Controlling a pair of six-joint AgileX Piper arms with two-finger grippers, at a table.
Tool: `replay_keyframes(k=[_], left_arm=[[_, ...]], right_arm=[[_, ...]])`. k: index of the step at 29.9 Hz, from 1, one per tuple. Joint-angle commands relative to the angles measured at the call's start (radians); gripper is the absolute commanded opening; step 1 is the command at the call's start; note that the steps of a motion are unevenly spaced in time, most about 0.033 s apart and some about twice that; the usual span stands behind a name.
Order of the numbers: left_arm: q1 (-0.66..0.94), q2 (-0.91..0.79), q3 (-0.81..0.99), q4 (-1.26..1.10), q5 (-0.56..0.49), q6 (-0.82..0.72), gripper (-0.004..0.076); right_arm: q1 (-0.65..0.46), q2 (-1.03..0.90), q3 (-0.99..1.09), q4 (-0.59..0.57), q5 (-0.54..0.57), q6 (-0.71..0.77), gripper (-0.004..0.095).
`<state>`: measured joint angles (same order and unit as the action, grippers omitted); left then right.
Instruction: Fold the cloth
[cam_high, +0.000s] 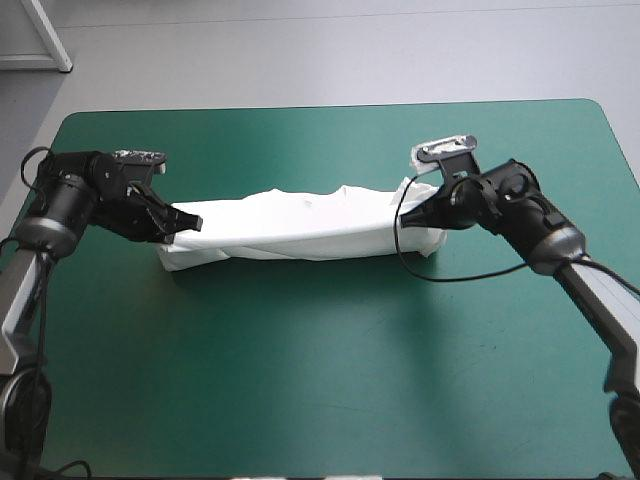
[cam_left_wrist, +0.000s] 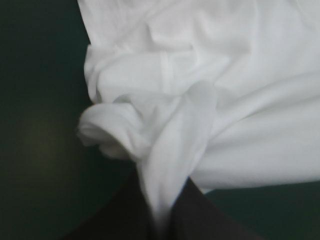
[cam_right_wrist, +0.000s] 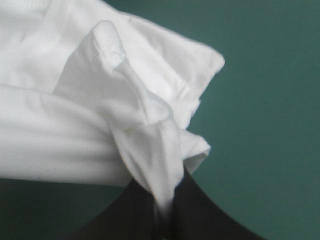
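Observation:
The white T-shirt (cam_high: 300, 225) lies as a long folded band across the middle of the teal-green table, stretched between both arms. My left gripper (cam_high: 185, 222) is at the band's left end, shut on the T-shirt; in the left wrist view a pinched fold of the T-shirt (cam_left_wrist: 200, 100) runs down between the black fingers (cam_left_wrist: 210, 220). My right gripper (cam_high: 425, 212) is at the band's right end, shut on the T-shirt too. In the right wrist view a gathered tuck of the T-shirt (cam_right_wrist: 75, 100) sits between the fingers (cam_right_wrist: 205, 215).
Bare teal-green cover (cam_high: 330, 370) spreads in front of the band and behind it up to the far edge. The right arm's cable hangs in a loop just in front of the band's right end.

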<state>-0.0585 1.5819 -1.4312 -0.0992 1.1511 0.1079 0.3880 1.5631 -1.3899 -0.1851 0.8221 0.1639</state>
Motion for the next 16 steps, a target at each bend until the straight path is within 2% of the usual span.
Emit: replay_keyframes(k=[1,7,13,14,16], left_arm=[[0.009,0.073,-0.155,-0.017,-0.011,0.026,-0.0008],[0.009,0.277,-0.369,-0.006,-0.022,0.026,-0.0007],[0.009,0.408,-0.418,-0.006,-0.108,0.018,-0.0007],[0.009,0.421,-0.418,-0.015,-0.11,0.013,0.0],[0.007,0.436,-0.418,-0.017,-0.1,0.013,0.0059]], right_arm=[[-0.039,0.074,-0.135,-0.046,-0.089,-0.005,-0.0019],[-0.084,0.259,-0.314,-0.042,-0.146,-0.001,-0.0019],[-0.09,0.396,-0.406,-0.036,-0.167,-0.001,-0.0004],[-0.091,0.413,-0.413,-0.02,-0.167,-0.001,0.003],[-0.093,0.436,-0.418,0.02,-0.171,-0.001,0.016]])
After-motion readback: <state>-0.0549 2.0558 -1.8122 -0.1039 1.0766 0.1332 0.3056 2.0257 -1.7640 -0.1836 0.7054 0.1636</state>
